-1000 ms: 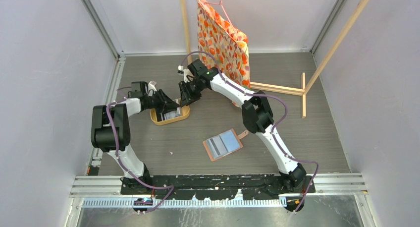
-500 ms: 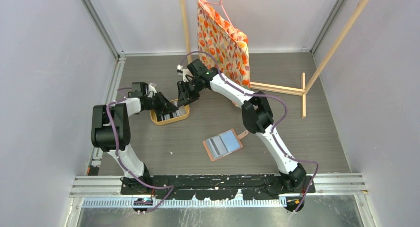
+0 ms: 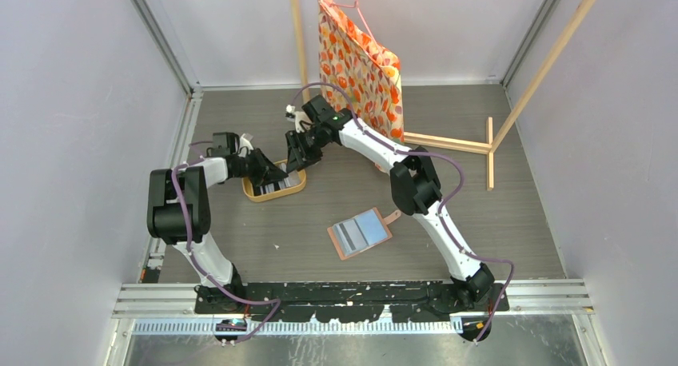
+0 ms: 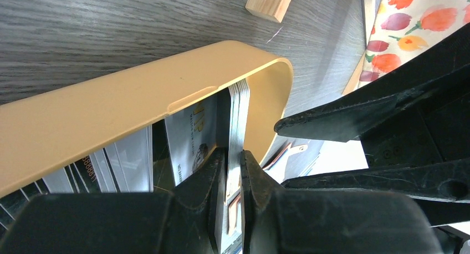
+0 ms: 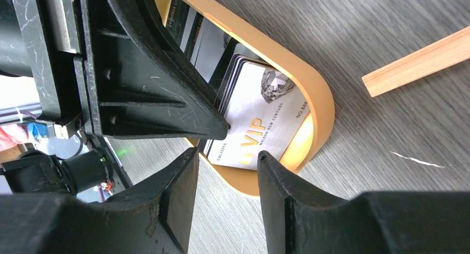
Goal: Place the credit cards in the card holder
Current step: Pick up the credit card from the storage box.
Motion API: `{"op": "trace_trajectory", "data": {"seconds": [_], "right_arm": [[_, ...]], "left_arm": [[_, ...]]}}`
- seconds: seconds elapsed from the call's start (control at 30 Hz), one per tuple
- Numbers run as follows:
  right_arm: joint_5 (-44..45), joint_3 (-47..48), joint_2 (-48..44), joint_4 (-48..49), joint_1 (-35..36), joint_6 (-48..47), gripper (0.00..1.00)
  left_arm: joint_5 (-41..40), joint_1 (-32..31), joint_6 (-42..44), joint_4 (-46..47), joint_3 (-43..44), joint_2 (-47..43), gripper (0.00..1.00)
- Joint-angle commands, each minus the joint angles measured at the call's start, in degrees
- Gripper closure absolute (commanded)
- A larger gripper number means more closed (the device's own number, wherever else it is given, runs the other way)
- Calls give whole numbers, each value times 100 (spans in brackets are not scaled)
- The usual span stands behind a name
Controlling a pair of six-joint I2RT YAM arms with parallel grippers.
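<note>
Inside the left tool (image 4: 233, 158), the credit cards (image 4: 239, 107) stand pinched.

Overhead looks down; close wrist views share the tray (image 4: 111, 110).

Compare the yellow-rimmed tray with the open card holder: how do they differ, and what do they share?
The tray is oval, yellow and raised-rimmed; the card holder is flat, rectangular and salmon-brown with a grey-blue inside. The tray holds credit cards, with the left tool and right tool at it; the card holder lies apart, with no tool near. Both rest on the table.
</note>
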Motion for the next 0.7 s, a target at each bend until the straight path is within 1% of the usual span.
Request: {"op": "trace_trajectory", "data": {"seconds": [0.0,0.23,0.33,0.5,0.67], "right_arm": [[-172,-17,-120,88,19,-32,52],[-218,-73,-148,99,12,-49,51],[-250,-67,-148,106,14,-44,50],[-297,-62,-144,133,15,-8,50],[-304,-49,-145,133,13,4,50]], "left_arm": [[34,36,142,-80,86,-275,92],[102,83,125,-51,31,-378,93],[130,98,125,-27,7,-407,92],[173,100,75,-11,75,-207,80],[200,100,25,13,141,-17,75]]}}
